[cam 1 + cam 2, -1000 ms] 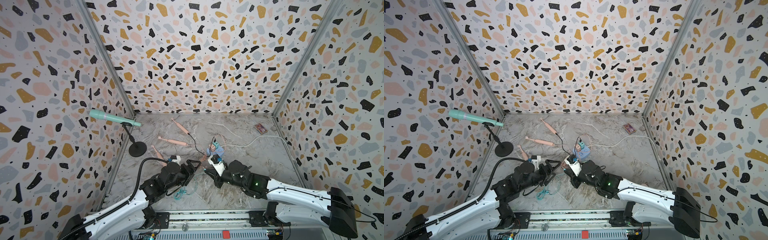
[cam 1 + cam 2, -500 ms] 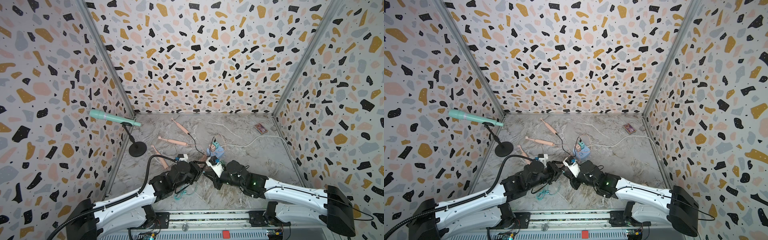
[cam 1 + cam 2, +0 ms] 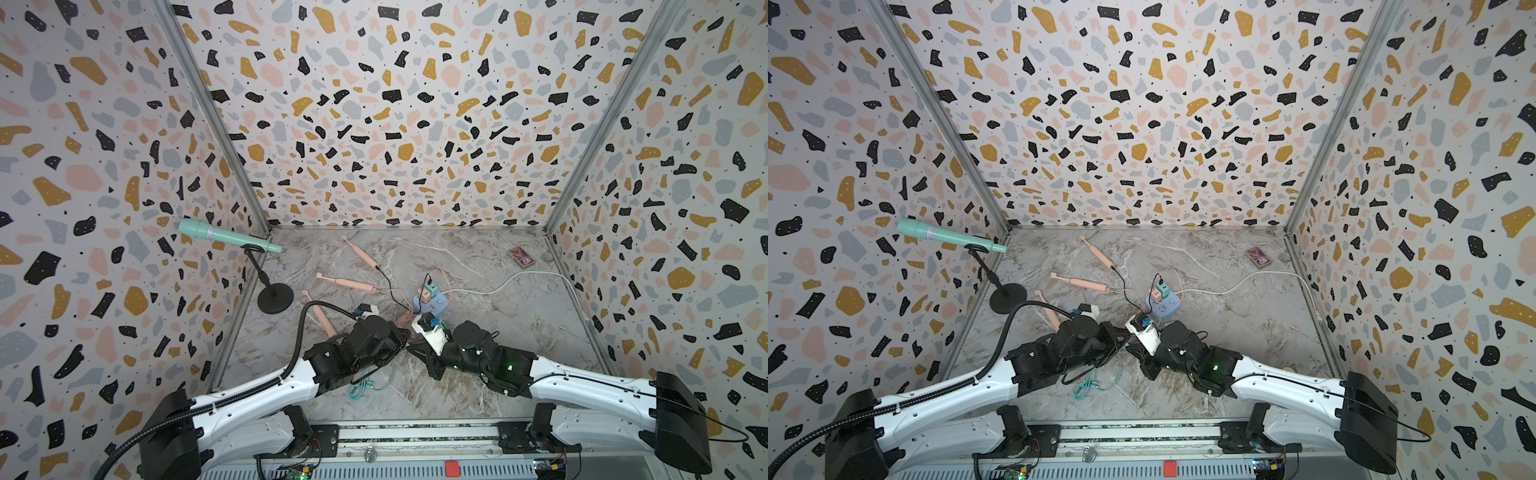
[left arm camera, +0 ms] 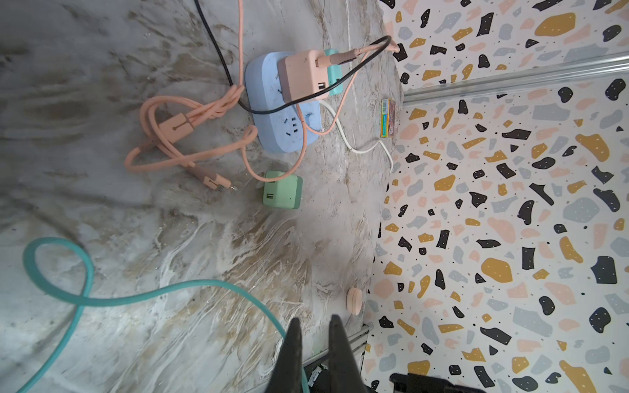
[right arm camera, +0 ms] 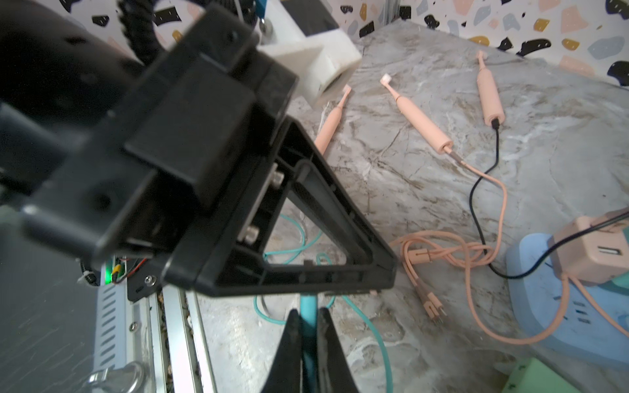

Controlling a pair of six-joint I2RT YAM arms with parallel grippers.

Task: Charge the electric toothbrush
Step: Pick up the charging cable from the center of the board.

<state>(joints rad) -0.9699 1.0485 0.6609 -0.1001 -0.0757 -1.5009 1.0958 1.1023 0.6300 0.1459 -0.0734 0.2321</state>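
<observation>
**Top views.** Three pink toothbrushes lie flat on the marble-patterned table [image 3: 519, 332]. Two have a lead at the base. The third toothbrush [image 3: 322, 318], just beside the left arm [image 3: 257, 386], has none and is judged to be the item to charge. Both arms meet low over the table in front of the blue power strip [image 3: 434, 305]. A teal cable [image 3: 1088, 384] lies in loose loops beneath them. The jaws cannot be made out in these views.

**Left wrist.** The left gripper [image 4: 315, 318] shows black tapered fingers standing close together with a narrow slot between them. The teal cable runs in behind one finger, and whether it is pinched cannot be told. A green cube adapter [image 4: 282, 189], matte with rounded edges, lies loose near the power strip with one USB slot showing.

**Right wrist.** The right gripper [image 5: 308, 311] is clamped on the teal cable, a round, rubbery-looking lead that runs straight between the fingers. The third toothbrush is a smooth, slim cylinder tapering to a thin neck. Its base end is hidden behind the left gripper's frame.

**Recommendation.**
- Take the cable close to its connector, so that little limp lead is left to bend.
- Line the plug up with the port at the handle's base.
- Steady the round handle with the other arm, since it is likely to roll.
- Keep slack in the cable and keep it clear of the pink tangle.
</observation>
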